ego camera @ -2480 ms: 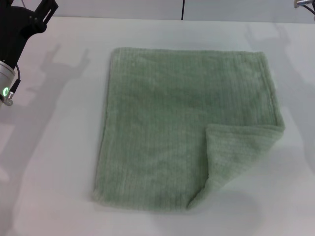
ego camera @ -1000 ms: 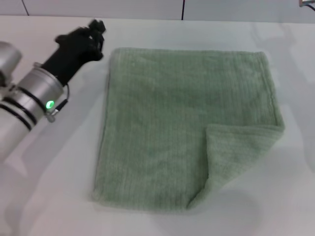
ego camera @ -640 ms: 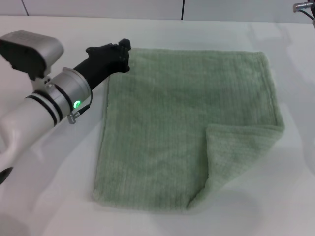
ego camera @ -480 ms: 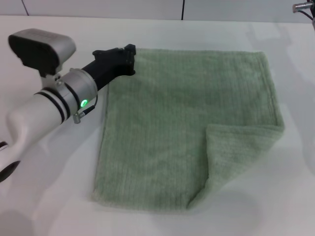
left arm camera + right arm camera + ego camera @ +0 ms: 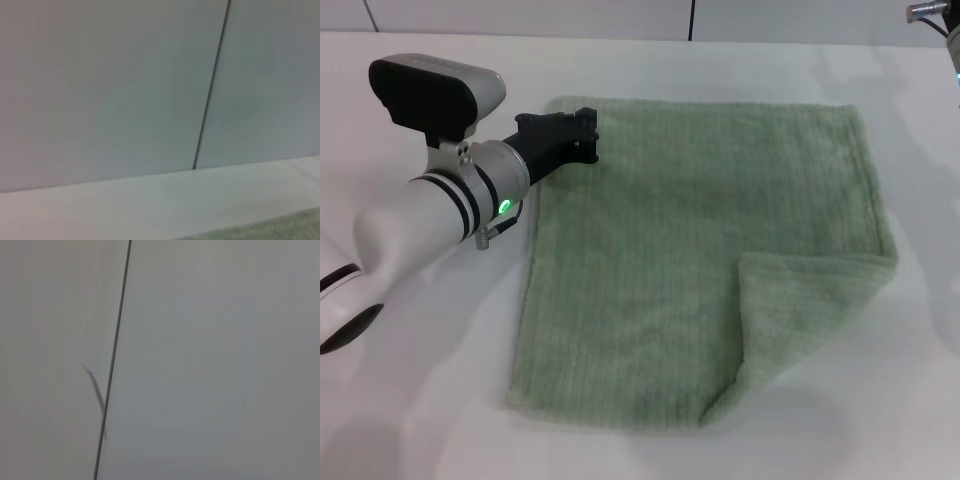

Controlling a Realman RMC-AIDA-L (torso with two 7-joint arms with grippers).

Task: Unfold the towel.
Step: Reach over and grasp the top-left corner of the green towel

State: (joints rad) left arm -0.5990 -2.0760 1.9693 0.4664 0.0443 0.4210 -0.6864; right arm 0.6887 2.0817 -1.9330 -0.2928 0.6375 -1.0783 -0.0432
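Observation:
The pale sage-green towel [image 5: 700,250] lies flat on the white table [image 5: 420,400] in the head view. Its near right corner is folded over onto the cloth as a triangular flap [image 5: 805,310]. My left gripper [image 5: 582,135] reaches in from the left and sits over the towel's far left corner. A sliver of the towel's edge shows in the left wrist view [image 5: 300,225]. Only a small metal part of my right arm [image 5: 928,10] shows at the far right edge of the head view; its gripper is out of view.
A grey wall with a dark vertical seam [image 5: 691,20] runs behind the table's far edge. The seam also shows in the left wrist view [image 5: 210,90] and the right wrist view [image 5: 112,360].
My left arm has swung in from the far left and extended to the right, bringing its gripper from off the towel to over the towel's far left corner. The towel has not moved.

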